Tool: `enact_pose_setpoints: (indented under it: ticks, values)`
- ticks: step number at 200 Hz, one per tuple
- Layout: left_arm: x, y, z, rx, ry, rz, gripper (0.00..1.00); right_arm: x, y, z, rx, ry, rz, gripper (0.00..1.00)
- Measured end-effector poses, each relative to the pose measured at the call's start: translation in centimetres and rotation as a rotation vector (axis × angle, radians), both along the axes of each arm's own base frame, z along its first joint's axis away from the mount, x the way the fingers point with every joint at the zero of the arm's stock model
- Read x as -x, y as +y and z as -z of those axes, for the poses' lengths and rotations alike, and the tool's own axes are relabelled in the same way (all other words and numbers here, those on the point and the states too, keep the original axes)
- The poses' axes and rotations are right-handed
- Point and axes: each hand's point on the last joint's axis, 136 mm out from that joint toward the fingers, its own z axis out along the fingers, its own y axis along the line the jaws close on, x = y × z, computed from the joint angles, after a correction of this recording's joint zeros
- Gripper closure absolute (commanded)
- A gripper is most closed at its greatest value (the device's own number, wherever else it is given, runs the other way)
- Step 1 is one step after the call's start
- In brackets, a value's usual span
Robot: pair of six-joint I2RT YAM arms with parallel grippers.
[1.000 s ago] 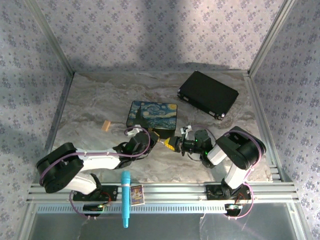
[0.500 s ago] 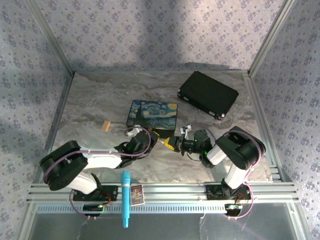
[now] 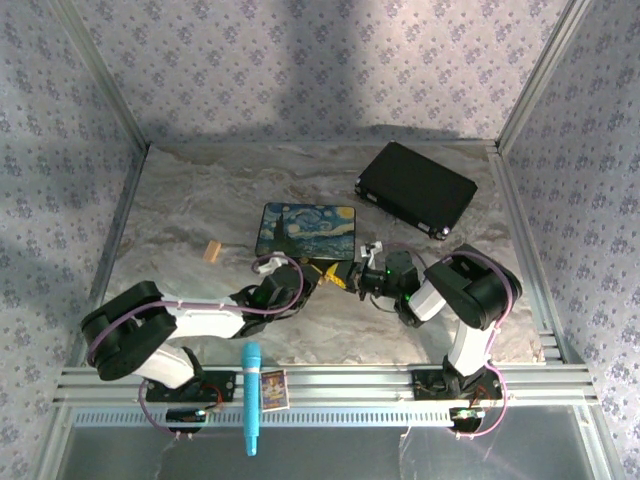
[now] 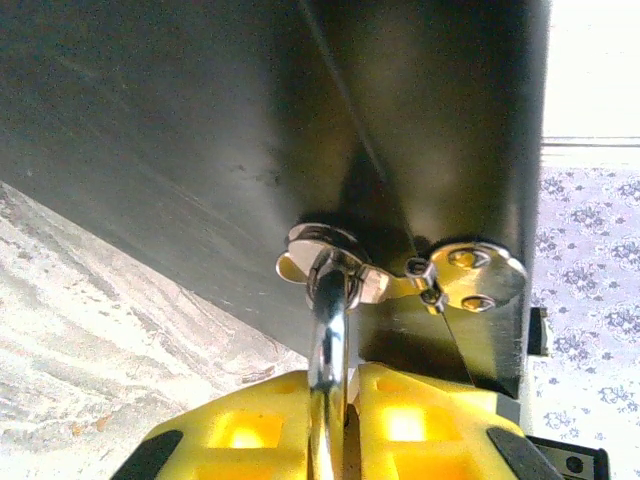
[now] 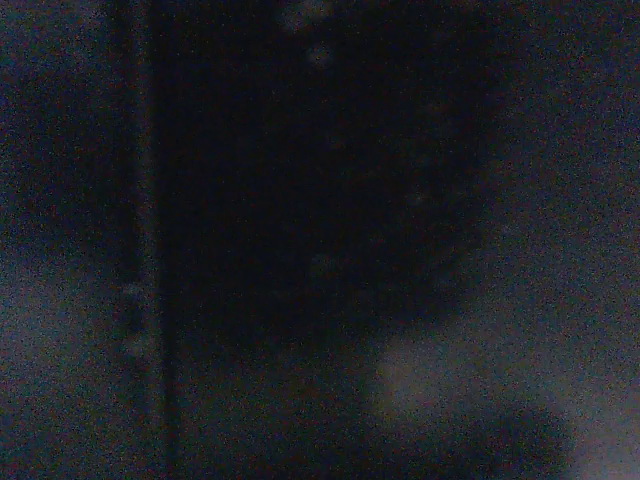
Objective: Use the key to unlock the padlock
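Note:
In the left wrist view my left gripper (image 4: 345, 388) is shut, its yellow fingers (image 4: 240, 430) pinching a thin silvery piece seen edge-on, the padlock's shackle. The shackle runs into the box's metal hasp. The hasp lies against the dark front wall of the Starry Night painted box (image 3: 305, 228), beside a brass plate (image 4: 470, 277). From above, my left gripper (image 3: 318, 275) and right gripper (image 3: 352, 277) meet tip to tip at the box's near edge. The right wrist view is almost black, so what the shut right gripper touches is hidden.
A black case (image 3: 416, 188) lies at the back right. A small tan block (image 3: 211, 250) sits left of the painted box. On the near rail rest a blue pen-shaped object (image 3: 251, 395) and a small card (image 3: 274, 388). Metal frame walls close the table's sides.
The right gripper has shifted a little up towards the painted box's front edge. The right forearm has swung left. Neither grip has changed.

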Motion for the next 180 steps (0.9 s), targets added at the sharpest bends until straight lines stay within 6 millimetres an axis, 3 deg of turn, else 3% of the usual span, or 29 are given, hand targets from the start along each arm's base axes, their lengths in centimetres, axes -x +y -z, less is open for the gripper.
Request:
enact_pose_setpoints:
  ticks: [30, 45, 68, 105, 130, 149, 164, 180]
  values:
    - [0.5, 0.0, 0.8, -0.028, 0.022, 0.009, 0.97, 1.0, 0.5, 0.2, 0.008, 0.0, -0.008, 1.0]
    - [0.9, 0.3, 1.6, -0.078, 0.044, 0.018, 0.89, 1.9, 0.0, 0.6, 0.021, 0.006, -0.012, 1.0]
    - [1.1, 0.6, 2.2, -0.133, 0.07, 0.024, 0.9, 2.6, -0.8, 1.0, 0.054, 0.009, -0.009, 1.0]
    - [1.3, 0.6, 3.6, -0.165, 0.091, 0.027, 0.84, 3.1, -1.4, -0.2, 0.114, -0.059, -0.02, 1.0]
    - [1.3, 0.5, 3.9, -0.205, 0.083, 0.034, 0.76, 3.4, -2.1, 0.0, 0.27, -0.106, -0.037, 1.0]
    - [1.0, 0.5, 4.3, -0.27, 0.08, 0.043, 0.76, 3.0, -2.4, -1.3, 0.437, -0.218, -0.053, 1.0]
    - [0.7, 0.1, 4.7, -0.295, 0.073, 0.053, 0.75, 2.5, -3.0, -2.7, 0.521, -0.303, -0.072, 0.92]
    - [0.5, -0.2, 5.1, -0.314, 0.068, 0.061, 0.74, 1.9, -4.1, -2.1, 0.603, -0.322, -0.095, 0.84]
